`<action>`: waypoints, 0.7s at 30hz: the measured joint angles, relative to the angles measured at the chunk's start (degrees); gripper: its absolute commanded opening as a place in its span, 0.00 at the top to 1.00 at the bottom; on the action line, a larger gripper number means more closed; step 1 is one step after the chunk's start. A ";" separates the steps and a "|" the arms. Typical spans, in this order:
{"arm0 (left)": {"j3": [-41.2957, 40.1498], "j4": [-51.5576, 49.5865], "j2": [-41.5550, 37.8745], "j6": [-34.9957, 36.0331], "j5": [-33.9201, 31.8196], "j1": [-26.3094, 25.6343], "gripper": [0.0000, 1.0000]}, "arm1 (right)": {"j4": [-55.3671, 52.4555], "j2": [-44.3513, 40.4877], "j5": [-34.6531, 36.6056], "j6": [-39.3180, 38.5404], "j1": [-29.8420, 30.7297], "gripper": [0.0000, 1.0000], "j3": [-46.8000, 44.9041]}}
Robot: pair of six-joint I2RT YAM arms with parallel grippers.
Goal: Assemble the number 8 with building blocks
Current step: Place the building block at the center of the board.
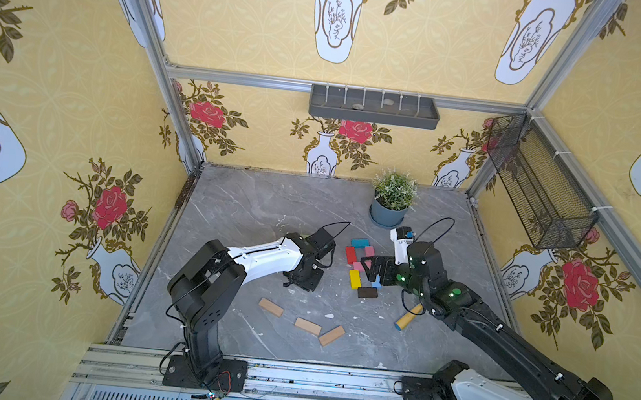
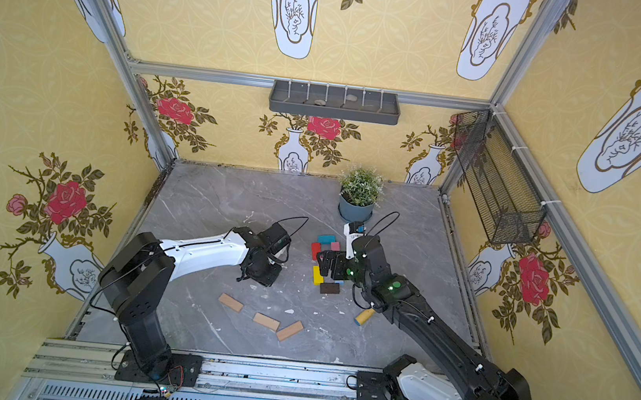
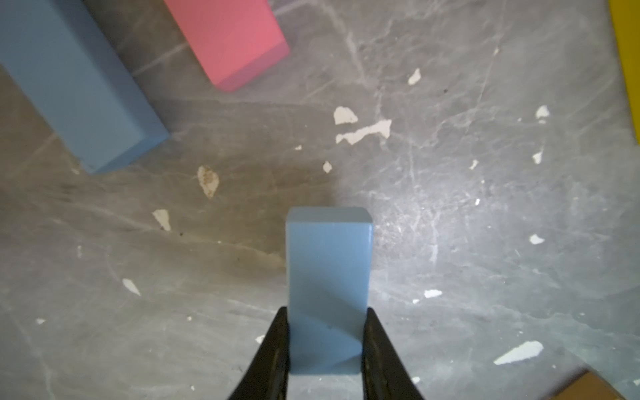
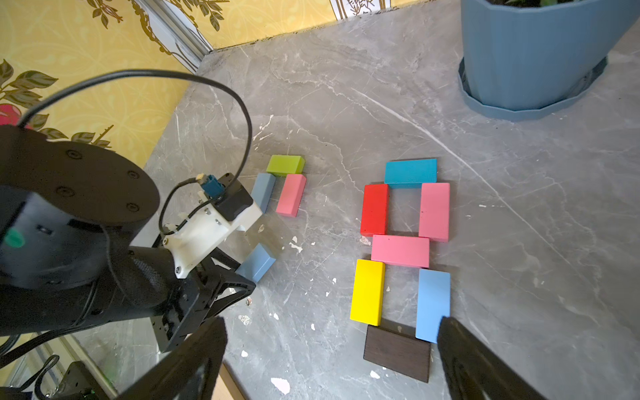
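Note:
A finished number 8 (image 4: 400, 250) lies flat, made of teal, red, pink, yellow, light blue and dark brown building blocks; both top views show it partly under my right arm (image 1: 355, 279) (image 2: 318, 275). My right gripper (image 4: 329, 332) hangs open and empty over its lower end. Left of it sit a green block (image 4: 285, 164), a grey-blue block (image 4: 263, 192) and a pink block (image 4: 291, 194). My left gripper (image 3: 326, 311) is shut on a light blue block (image 3: 329, 263), held low over the table just below those three.
Three tan wood blocks (image 1: 271, 307) (image 1: 307, 326) (image 1: 331, 335) lie near the front edge. A yellow toy tool (image 1: 409, 316) lies under my right arm. A potted plant (image 1: 389, 213) stands behind the figure. Walls enclose the grey marble table (image 1: 252, 209).

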 measured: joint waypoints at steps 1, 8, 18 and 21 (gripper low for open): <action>-0.28 0.24 0.20 0.00 0.00 0.00 0.77 | 0.04 0.00 0.00 -0.13 0.02 0.02 -0.20; -1.86 0.79 -0.22 -0.42 -0.02 0.00 0.47 | 2.67 -0.02 -0.96 -2.69 0.11 0.02 -1.60; -4.13 0.76 -11.15 -3.54 -5.55 0.02 0.33 | 6.80 0.26 -2.97 -9.40 3.19 0.02 -4.33; -5.20 0.50 -16.90 -5.35 -8.66 0.02 0.16 | 7.21 3.21 -2.89 -13.05 5.86 0.02 -3.17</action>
